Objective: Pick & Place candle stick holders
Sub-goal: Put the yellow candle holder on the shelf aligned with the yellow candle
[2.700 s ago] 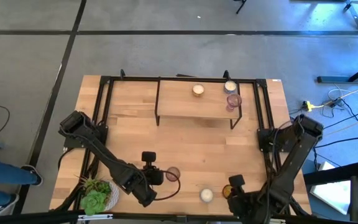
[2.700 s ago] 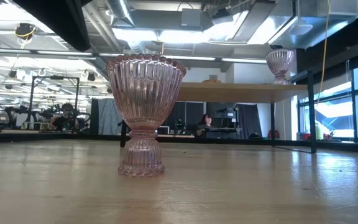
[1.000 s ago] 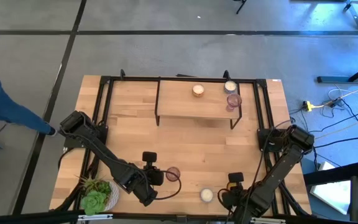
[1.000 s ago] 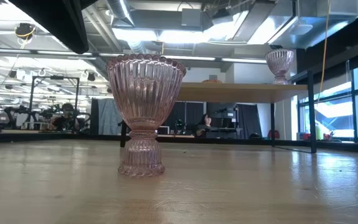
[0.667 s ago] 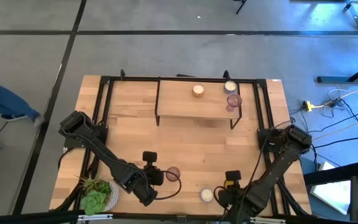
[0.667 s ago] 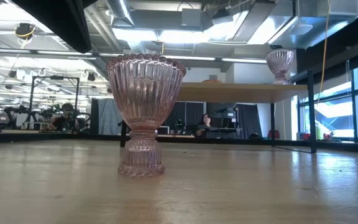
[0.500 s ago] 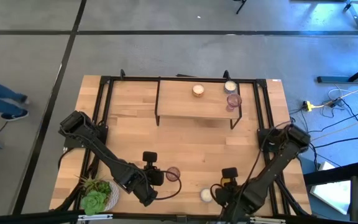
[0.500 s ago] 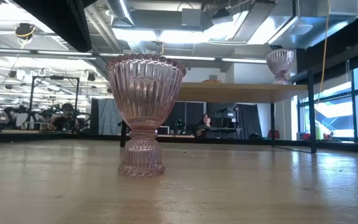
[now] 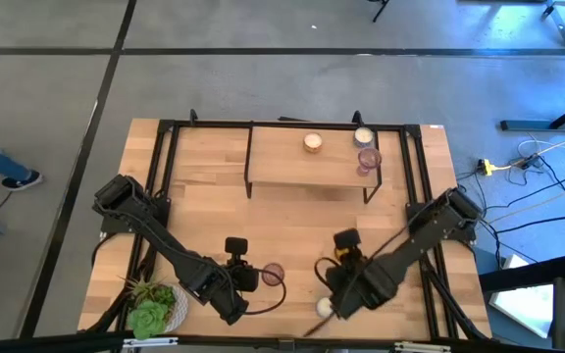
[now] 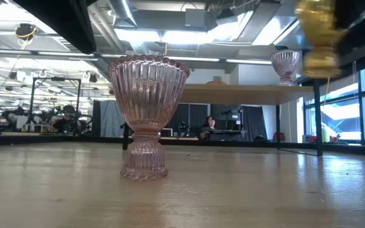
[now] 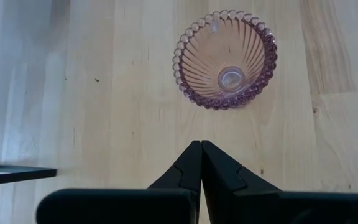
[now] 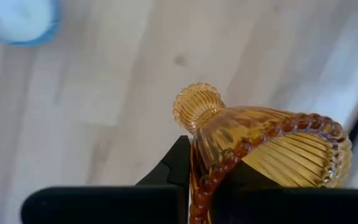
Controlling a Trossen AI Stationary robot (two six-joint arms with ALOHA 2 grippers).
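Observation:
My right gripper (image 12: 194,163) is shut on the amber candle stick holder (image 12: 266,146) and holds it above the table's near middle (image 9: 345,257). The low view shows that holder blurred at the top right (image 10: 319,35). A whitish holder (image 9: 324,307) stands on its foot just nearer the front edge. A pink holder (image 9: 273,274) stands upright on the table, and my left gripper (image 11: 201,146) is shut right beside it, touching nothing. Three more holders (image 9: 363,137) stand on the raised shelf (image 9: 292,172) at the far side. My right gripper grips the amber holder by its beaded rim (image 12: 202,186). One finger (image 12: 173,167) is outside the cup and the other shows through the glass inside it. The fingers come steeply from above. The holder hangs clear of the table, its foot (image 12: 197,102) pointing away from the fingers.
A leafy green plant in a white pot (image 9: 152,312) stands at the near left corner. A black frame (image 9: 165,157) runs along the table's sides, and the shelf stands on its own black legs. A person's foot (image 9: 18,179) shows on the floor to the left.
My right gripper has gone toward the table's left and away from the near edge, turning as it went. It has picked up the amber holder, so the holder now shows in the low view's top right. The person on the floor has moved toward the far side.

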